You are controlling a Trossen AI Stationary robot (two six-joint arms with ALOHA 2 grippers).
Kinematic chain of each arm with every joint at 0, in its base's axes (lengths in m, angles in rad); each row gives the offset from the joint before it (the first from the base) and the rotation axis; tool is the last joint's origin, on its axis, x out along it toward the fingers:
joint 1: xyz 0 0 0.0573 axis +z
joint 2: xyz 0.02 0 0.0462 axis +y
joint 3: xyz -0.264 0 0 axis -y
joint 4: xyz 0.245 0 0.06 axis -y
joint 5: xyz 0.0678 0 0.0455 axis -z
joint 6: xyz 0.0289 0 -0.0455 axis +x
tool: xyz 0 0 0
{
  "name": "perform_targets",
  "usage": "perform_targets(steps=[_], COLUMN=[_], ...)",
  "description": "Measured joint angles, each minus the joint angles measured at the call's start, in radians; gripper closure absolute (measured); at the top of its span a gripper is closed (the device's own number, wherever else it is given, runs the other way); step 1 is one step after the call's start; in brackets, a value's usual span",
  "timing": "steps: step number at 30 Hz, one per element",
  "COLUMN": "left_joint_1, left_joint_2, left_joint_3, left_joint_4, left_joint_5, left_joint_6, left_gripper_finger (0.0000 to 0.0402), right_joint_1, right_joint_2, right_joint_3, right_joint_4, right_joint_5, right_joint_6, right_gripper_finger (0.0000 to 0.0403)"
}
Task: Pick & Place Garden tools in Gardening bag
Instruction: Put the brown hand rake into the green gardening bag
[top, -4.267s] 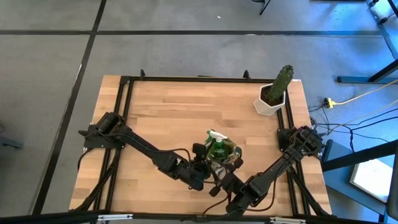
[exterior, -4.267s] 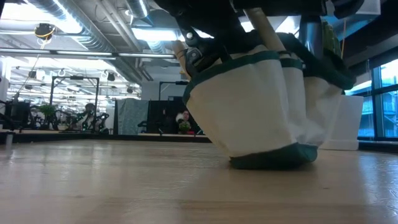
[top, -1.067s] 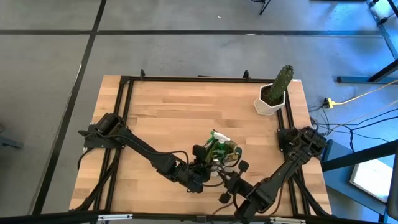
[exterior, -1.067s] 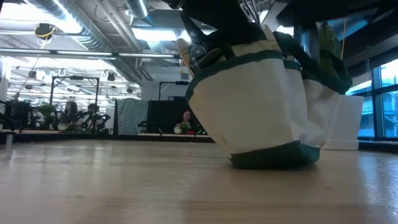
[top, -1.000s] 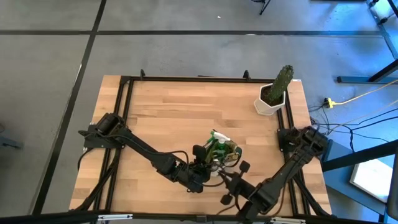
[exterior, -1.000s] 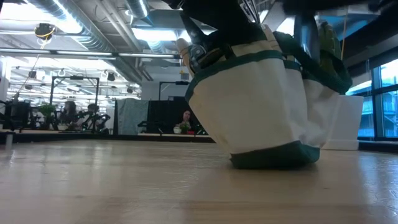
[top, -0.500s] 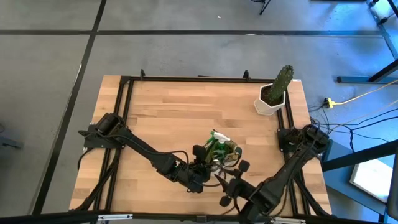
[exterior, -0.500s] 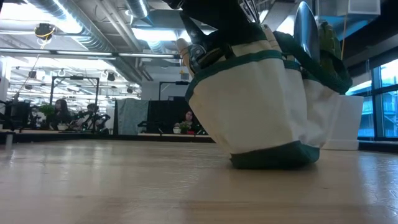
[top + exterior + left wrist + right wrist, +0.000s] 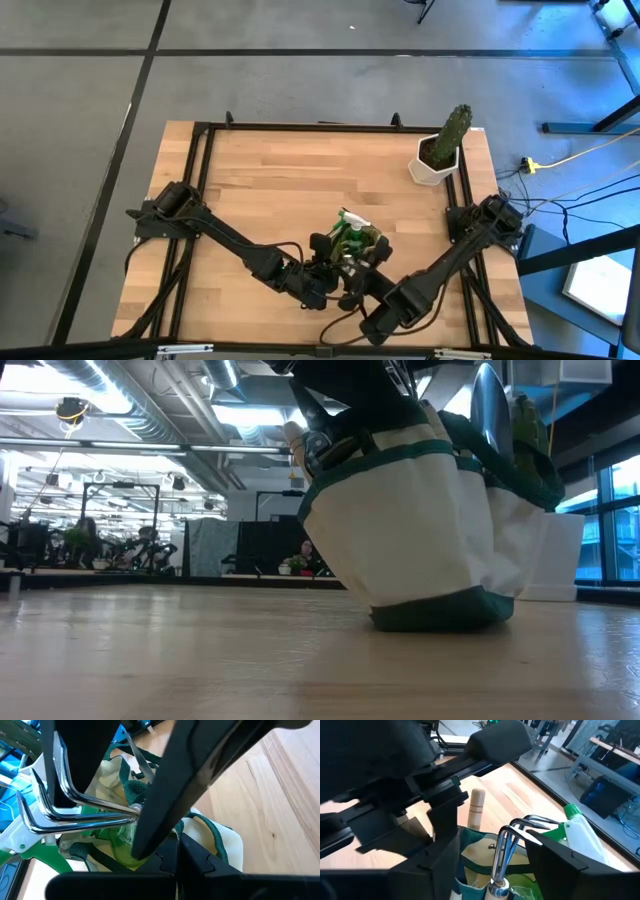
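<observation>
The gardening bag stands tipped near the table's front middle. One bottom edge rests on the wood and the other side is raised. The garden tools stick out of it: a hand fork with its prongs up, a wooden handle, a metal blade and a green spray bottle. My left gripper is shut at the bag's near-left rim. My right gripper is open just near of the bag, its fingers on either side of the fork's prongs without touching them. My left gripper is shut on the bag's green-trimmed rim on its near-left side, coming in slanting down from the table's left. Its own fingers hide how much cloth is between them. The bag leans in this hold, with one bottom edge on the table.
A cactus in a white pot stands at the far right corner. Bare wood stretches across the far and left parts of the table. The right arm's forearm crosses the near right.
My right gripper has opened a little wider and is still at the bag. In the low view the metal blade, covered before, now stands free. The bag stays tipped in my left gripper's hold.
</observation>
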Motion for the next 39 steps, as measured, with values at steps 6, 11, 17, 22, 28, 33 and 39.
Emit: perform_targets(steps=[6,11,17,22,28,33,39], left_joint_1=[0.0,0.0,0.0,0.0,0.0,0.0,0.0], left_joint_2=[0.0,0.0,0.0,0.0,0.0,0.0,0.0], left_joint_3=[0.0,0.0,0.0,0.0,0.0,0.0,0.0], left_joint_4=[0.0,0.0,0.0,0.0,-0.001,-0.001,-0.001], left_joint_5=[0.0,0.0,0.001,0.001,0.002,0.002,0.002], left_joint_6=[0.0,0.0,0.0,0.0,0.0,0.0,-0.002], left_gripper_finger=[0.04,0.04,0.04,0.04,0.04,0.04,0.04], right_joint_1=[0.0,-0.001,-0.001,0.002,0.002,0.005,0.011], right_joint_2=[0.0,0.0,0.0,0.0,0.0,0.0,0.0], right_joint_3=[0.0,0.0,0.0,0.0,0.0,0.0,0.0], right_joint_4=[0.0,-0.006,-0.015,-0.015,-0.078,-0.136,-0.142], right_joint_5=[-0.001,-0.026,-0.053,-0.053,-0.086,-0.125,-0.165], right_joint_6=[0.009,0.01,0.013,0.016,0.114,0.187,0.186], right_gripper_finger=[0.0217,0.0288,0.0372,0.0395,0.0398,0.0399,0.04])
